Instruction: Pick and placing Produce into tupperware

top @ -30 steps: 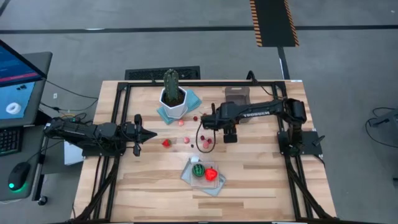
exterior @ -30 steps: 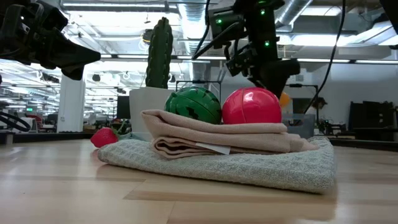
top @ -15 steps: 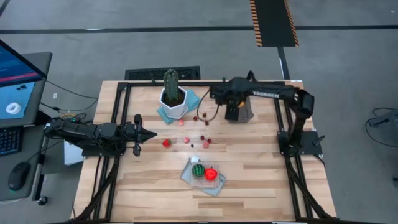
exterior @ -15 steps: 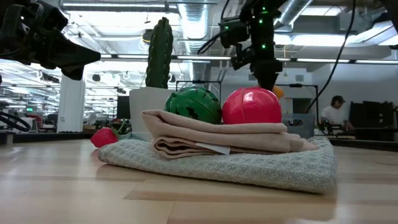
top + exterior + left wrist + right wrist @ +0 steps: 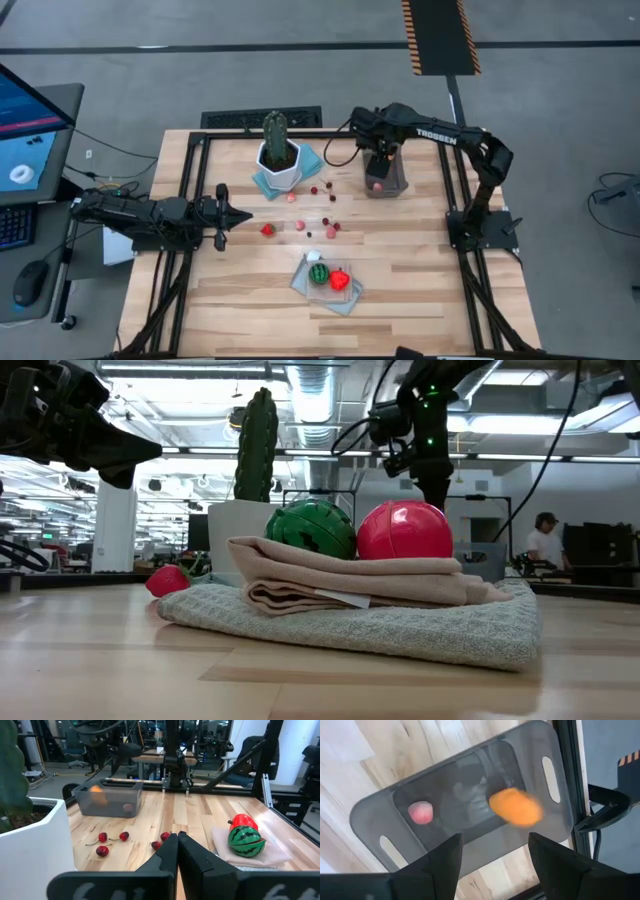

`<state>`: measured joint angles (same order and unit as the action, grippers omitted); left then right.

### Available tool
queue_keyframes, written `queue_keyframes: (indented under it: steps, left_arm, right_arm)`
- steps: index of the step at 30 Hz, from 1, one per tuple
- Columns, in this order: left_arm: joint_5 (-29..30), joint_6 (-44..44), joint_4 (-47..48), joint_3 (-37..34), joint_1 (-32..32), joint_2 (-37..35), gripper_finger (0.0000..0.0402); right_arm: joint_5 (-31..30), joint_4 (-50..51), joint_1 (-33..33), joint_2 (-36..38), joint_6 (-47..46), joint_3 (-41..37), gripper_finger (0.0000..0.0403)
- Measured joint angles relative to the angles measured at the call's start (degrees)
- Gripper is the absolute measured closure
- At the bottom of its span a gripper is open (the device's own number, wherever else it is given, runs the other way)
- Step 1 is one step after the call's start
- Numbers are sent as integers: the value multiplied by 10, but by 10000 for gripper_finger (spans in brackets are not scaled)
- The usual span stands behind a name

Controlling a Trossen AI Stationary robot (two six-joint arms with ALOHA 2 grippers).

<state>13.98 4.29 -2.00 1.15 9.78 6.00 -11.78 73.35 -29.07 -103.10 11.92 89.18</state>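
**Right gripper over the tupperware, orange piece loose inside**

You are looking at the right gripper (image 5: 378, 163) hanging directly above the tupperware (image 5: 470, 815) near the back of the table (image 5: 420, 260), slightly right of centre. Its fingers (image 5: 437, 865) are standing apart and are clamping nothing. Below them an orange piece (image 5: 516, 806) is showing blurred within the tub's outline — whether it is touching the floor of the tub cannot be told. A small pink piece (image 5: 421, 812) is lying in the tub toward its other end.

The left gripper (image 5: 177, 842) is waiting low over the left side of the table, its two fingers pressed together and empty, pointing toward the middle.

The rest of the produce is lying outside the tub:
- a green-striped round piece (image 5: 318, 273) and a red piece (image 5: 339, 280) are resting side by side on a folded cloth (image 5: 350, 298) near the front edge;
- a red strawberry-like piece (image 5: 267, 230) is sitting just ahead of the left gripper;
- several small red berries (image 5: 102, 837) are lying scattered on the wood between the tub and the white pot (image 5: 279, 170), which is holding a cactus (image 5: 275, 131).
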Motion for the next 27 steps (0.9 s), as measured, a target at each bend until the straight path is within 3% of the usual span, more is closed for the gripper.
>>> queue_keyframes:
  steps: [11, 21, 27]
  left_arm:
    - [0, 0, 0, 0, 0, 0, 401]
    - [-1, 0, 0, 0, 0, 0, 401]
    - [-1, 0, 0, 0, 0, 0, 401]
  right_arm:
    - [75, -30, 115, 1, -45, 0, 149]
    - [76, -94, 264, 1, -77, 0, 148]
    - [81, -137, 310, 1, -85, 0, 148]
